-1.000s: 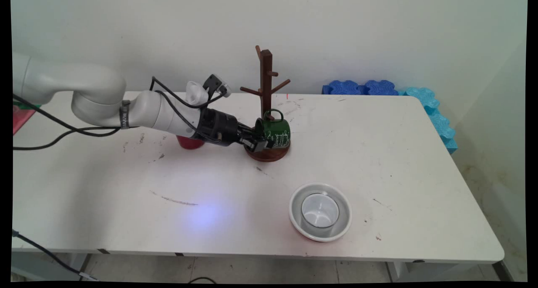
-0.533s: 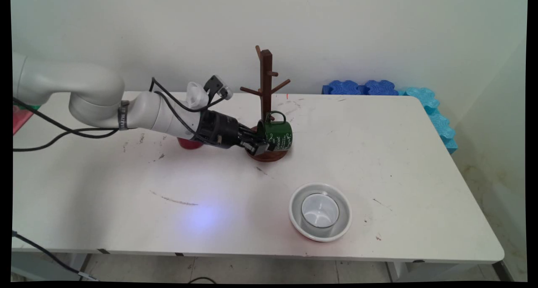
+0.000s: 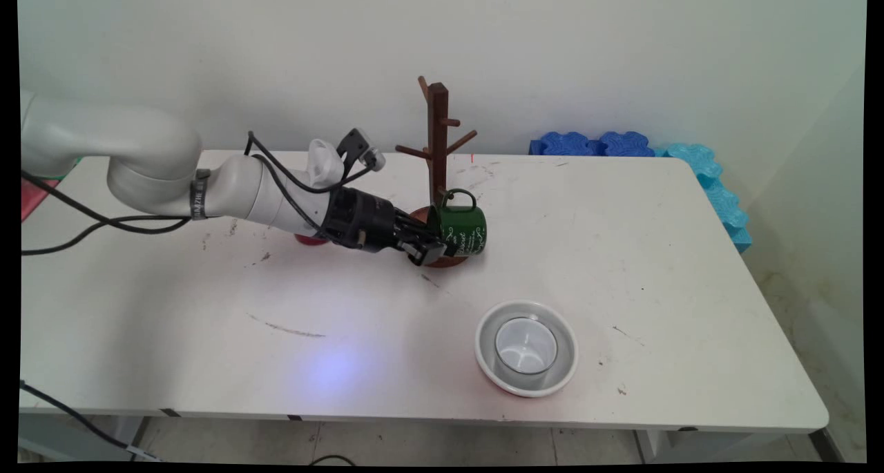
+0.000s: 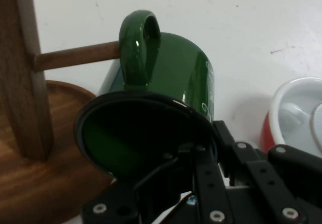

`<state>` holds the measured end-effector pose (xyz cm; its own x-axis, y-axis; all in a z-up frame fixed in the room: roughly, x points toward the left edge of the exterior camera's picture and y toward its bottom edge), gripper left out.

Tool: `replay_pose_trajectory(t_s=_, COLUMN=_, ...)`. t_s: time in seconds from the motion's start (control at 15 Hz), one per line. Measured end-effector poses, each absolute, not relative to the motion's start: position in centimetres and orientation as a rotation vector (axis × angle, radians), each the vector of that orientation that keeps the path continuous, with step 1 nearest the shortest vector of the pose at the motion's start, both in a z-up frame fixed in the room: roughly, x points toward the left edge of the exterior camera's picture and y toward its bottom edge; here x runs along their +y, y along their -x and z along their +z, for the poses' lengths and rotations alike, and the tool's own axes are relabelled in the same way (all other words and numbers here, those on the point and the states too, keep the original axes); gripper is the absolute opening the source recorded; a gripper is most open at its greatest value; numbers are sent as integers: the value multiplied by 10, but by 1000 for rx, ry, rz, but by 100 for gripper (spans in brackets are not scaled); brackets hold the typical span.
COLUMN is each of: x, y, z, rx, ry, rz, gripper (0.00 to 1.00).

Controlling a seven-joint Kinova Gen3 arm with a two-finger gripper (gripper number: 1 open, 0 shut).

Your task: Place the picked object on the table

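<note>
Your pincer [image 3: 434, 246] is clamped on the rim of the green mug [image 3: 464, 230]: in the hand view one finger [image 4: 201, 171] reaches inside the mug's dark mouth while the rest of the linkage sits outside the wall. The mug [image 4: 166, 83] lies tipped on its side, mouth toward the pincer [image 4: 209, 153] and handle [image 3: 461, 195] uppermost. It sits at the 3 o'clock edge of the brown wooden mug tree's round base [image 3: 423, 217], overlapping it as you see it from the main camera, with the tree's post [image 3: 436, 138] rising just behind at the mug's 11 o'clock. In the hand view a peg [image 4: 75, 55] of the tree runs into the handle's loop; you cannot tell whether they touch.

The arm stretches in low from 9 o'clock, black cables [image 3: 90, 214] hanging from it. A red object [image 3: 308, 238] peeks out from beneath the wrist, mostly hidden.

Toward 5 o'clock from the mug, well apart on the white surface [image 3: 656, 266], you have a white bowl with a red outside [image 3: 526, 349], and a white cup [image 3: 525, 345] stands upright inside it. The same bowl [image 4: 297, 113] shows at the right edge of the hand view.

Blue foam pieces [image 3: 642, 145] lie off the surface's far right corner, against the wall.
</note>
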<state>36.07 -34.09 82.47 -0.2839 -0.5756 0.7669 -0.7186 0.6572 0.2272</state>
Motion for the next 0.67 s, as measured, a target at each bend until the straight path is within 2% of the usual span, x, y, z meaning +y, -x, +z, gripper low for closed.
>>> replay_pose_trajectory(t_s=0.67, x=-329, y=-352, z=840, rx=-1997, ry=-963, rz=197, gripper=0)
